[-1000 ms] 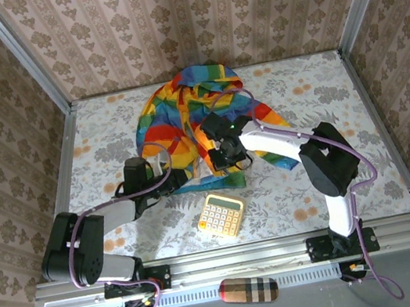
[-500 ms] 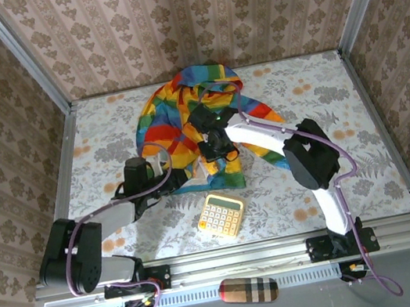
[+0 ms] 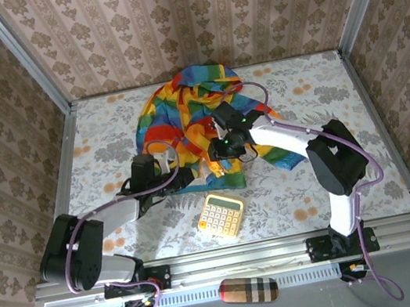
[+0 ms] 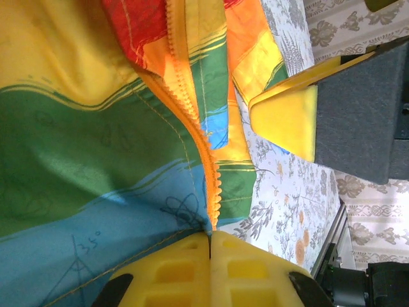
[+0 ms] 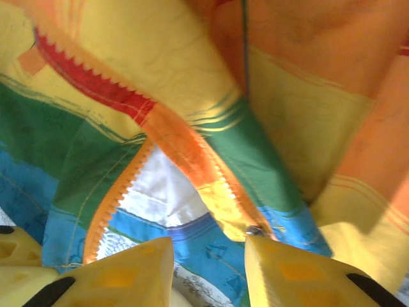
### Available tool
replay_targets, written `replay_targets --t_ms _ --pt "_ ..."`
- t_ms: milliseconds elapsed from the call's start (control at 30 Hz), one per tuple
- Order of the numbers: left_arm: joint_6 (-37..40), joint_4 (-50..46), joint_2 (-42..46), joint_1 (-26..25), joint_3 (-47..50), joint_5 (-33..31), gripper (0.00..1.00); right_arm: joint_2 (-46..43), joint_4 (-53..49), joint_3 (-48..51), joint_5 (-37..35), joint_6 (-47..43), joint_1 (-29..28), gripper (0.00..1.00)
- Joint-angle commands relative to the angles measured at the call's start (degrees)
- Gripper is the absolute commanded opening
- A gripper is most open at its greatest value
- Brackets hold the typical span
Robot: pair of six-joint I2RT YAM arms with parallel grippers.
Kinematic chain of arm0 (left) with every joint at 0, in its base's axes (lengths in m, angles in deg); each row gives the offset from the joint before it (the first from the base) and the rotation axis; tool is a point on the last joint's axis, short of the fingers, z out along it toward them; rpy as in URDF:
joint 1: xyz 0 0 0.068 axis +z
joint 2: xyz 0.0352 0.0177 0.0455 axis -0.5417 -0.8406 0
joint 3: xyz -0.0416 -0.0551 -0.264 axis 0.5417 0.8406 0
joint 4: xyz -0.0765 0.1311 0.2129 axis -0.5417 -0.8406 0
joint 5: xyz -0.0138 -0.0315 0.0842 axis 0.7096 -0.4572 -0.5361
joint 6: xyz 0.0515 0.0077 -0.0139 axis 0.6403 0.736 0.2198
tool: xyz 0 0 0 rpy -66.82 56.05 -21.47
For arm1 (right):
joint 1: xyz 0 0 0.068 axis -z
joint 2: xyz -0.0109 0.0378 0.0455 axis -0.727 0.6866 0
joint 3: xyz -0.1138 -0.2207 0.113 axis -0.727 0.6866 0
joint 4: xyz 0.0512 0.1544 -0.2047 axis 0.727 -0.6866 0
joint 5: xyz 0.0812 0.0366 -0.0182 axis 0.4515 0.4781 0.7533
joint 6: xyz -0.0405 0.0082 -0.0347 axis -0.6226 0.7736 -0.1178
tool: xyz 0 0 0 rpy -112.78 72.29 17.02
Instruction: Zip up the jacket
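The small hooded jacket of thin rainbow-striped fabric [image 3: 183, 117] lies crumpled toward the far edge of the floral-patterned table [image 3: 321, 93]. It looks light, limp and slippery, so I'd take it by the firmer orange-yellow toothed zipper band [image 4: 192, 121]. The left gripper [image 4: 209, 238] is pinched tight on that band's bottom end at the hem, while the right gripper [image 5: 208, 242] hangs over the split front, yellow fingers a little apart and gripping nothing. A cream-yellow calculator [image 3: 221, 215] sits near the hem toward the table's near edge, and loose folds crowd the zipper line.
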Motion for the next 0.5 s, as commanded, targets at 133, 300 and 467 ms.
replay_targets --t_ms 133,300,467 --pt "1.8 -0.9 -3.3 -3.2 -3.0 -1.1 0.00 -1.5 -0.1 6.0 -1.8 -1.2 -0.1 0.28" --pt "1.5 -0.5 -4.7 -3.7 -3.5 -1.1 0.00 -3.6 1.2 7.5 -1.8 -1.8 1.5 0.29" --pt "1.6 -0.4 -4.9 -3.7 -3.5 -1.1 0.00 -4.4 1.9 7.7 -3.4 -3.0 2.9 0.33"
